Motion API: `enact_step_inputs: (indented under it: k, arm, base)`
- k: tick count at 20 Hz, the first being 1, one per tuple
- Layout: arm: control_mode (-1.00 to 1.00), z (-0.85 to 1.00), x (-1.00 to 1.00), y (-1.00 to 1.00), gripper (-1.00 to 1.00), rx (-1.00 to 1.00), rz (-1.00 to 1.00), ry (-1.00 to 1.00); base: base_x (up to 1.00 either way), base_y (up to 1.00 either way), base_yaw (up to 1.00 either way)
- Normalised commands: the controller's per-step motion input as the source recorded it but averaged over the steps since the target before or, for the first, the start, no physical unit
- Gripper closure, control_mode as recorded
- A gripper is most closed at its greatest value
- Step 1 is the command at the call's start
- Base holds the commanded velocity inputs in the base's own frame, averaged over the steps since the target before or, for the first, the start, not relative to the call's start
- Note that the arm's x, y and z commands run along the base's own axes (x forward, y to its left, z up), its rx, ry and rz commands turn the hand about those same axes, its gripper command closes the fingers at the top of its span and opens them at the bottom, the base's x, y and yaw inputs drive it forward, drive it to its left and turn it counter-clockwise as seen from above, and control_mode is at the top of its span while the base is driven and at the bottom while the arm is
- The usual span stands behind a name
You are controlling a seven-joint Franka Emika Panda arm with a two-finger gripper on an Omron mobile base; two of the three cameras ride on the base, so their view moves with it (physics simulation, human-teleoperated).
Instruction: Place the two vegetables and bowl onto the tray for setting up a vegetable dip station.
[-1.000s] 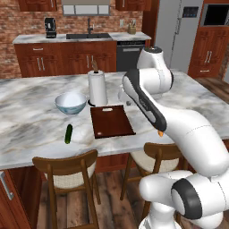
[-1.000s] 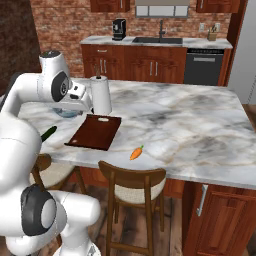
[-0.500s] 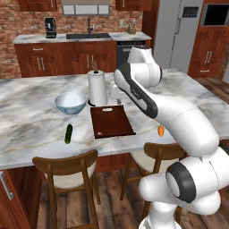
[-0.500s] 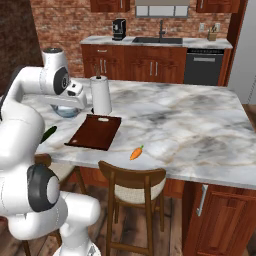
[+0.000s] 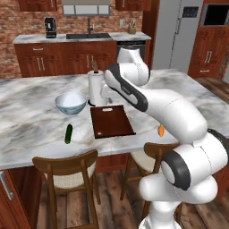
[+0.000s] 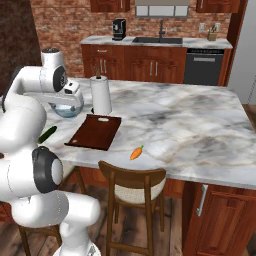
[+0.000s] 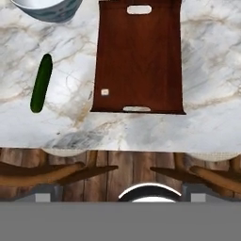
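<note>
The dark reddish-brown tray point(image 5: 112, 120) lies flat on the marble counter, its slot handle toward the paper towel roll; nothing rests on it. The pale blue-white bowl point(image 5: 70, 103) stands left of it. A dark green cucumber point(image 5: 69, 133) lies near the front edge, left of the tray. To the right of the tray, the orange carrot point(image 5: 161, 130) lies near the counter's front edge. My gripper point(image 6: 74, 102) hangs open and empty high up near the counter's front edge, in front of the tray. From the hand view I see the tray point(image 7: 139, 56), cucumber point(image 7: 41, 83) and bowl rim point(image 7: 47, 12) below.
A white paper towel roll point(image 5: 95, 87) stands upright just behind the tray, well beyond my hand. Two wooden stools point(image 5: 67, 167) are tucked under the counter's front edge. The marble counter point(image 6: 190, 120) stretches wide to the right of the carrot point(image 6: 136, 152).
My arm has swung left, from beside the tray's right edge to high up near the counter's front edge, in front of the tray. The jaws stayed open. Nothing on the counter moved.
</note>
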Motion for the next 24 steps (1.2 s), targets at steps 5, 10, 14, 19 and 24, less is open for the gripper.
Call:
enact_step_inputs:
  k: [5,10,14,19,24]
  arm:
    - [-1.00,-0.22,0.31,0.12,-1.00,0.00,0.00,0.00]
    - [-1.00,-0.21,0.33,0.12,-1.00,0.02,-0.02,0.00]
    - [-1.00,-0.13,0.32,0.12,-1.00,0.01,-0.01,0.00]
    - [-1.00,-0.08,0.36,0.14,-1.00,0.00,-0.01,0.00]
    - [-1.00,-0.10,0.34,0.23,-1.00,0.00,-0.04,0.01]
  base:
    - [0.00,0.00,0.00]
    - [0.00,0.00,0.00]
    - [0.00,0.00,0.00]
    - [0.00,0.00,0.00]
    - [0.00,0.00,0.00]
